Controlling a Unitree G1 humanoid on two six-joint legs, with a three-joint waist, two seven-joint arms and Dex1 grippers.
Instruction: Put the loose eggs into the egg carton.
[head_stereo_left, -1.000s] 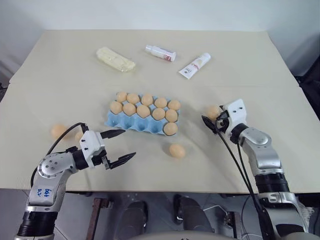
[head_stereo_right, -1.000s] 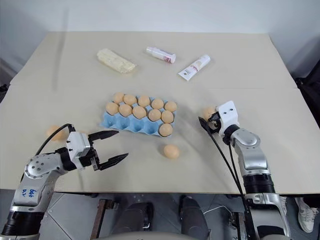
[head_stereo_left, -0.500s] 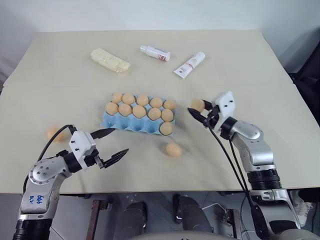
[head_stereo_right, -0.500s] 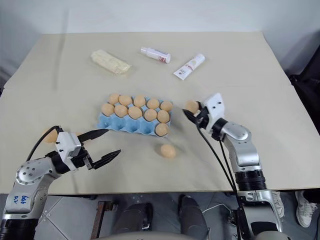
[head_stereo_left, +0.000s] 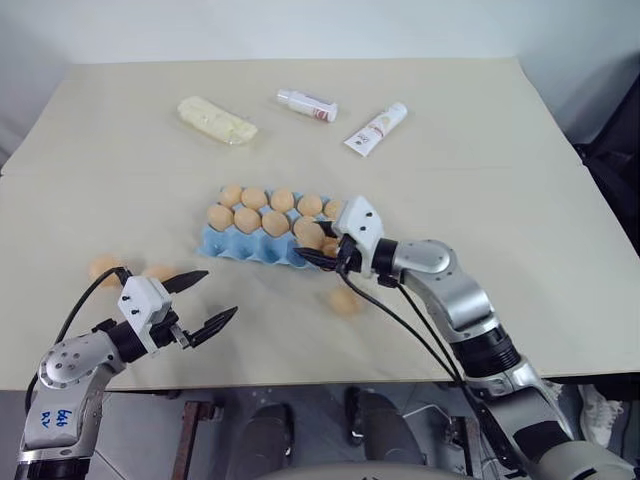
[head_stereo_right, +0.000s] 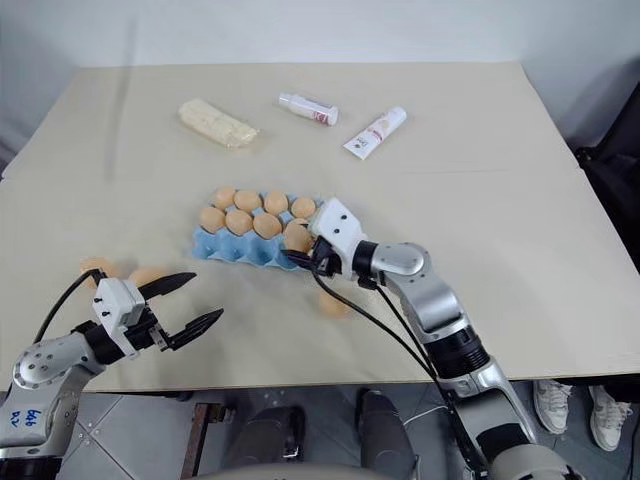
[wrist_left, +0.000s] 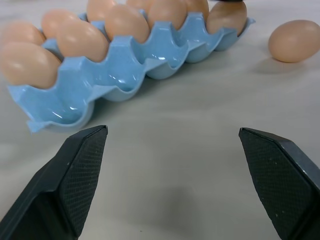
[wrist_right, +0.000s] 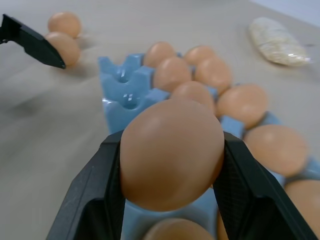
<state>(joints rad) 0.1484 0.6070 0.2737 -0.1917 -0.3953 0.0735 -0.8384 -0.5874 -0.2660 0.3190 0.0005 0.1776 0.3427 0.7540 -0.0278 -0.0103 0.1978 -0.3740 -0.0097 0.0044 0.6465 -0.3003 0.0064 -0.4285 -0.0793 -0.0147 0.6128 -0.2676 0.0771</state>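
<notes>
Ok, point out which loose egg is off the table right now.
The egg clamped between the right gripper's fingers, held over the egg carton. The other loose eggs lie on the table: two by the left gripper, one before the carton.

egg carton (head_stereo_left: 245, 246): light blue, part-filled | loose eggs (head_stereo_left: 343, 300): tan (three on table)

Blue handwritten marks on left arm (head_stereo_left: 52, 418) (not legible); tube (head_stereo_left: 376, 129) print unreadable.
</notes>
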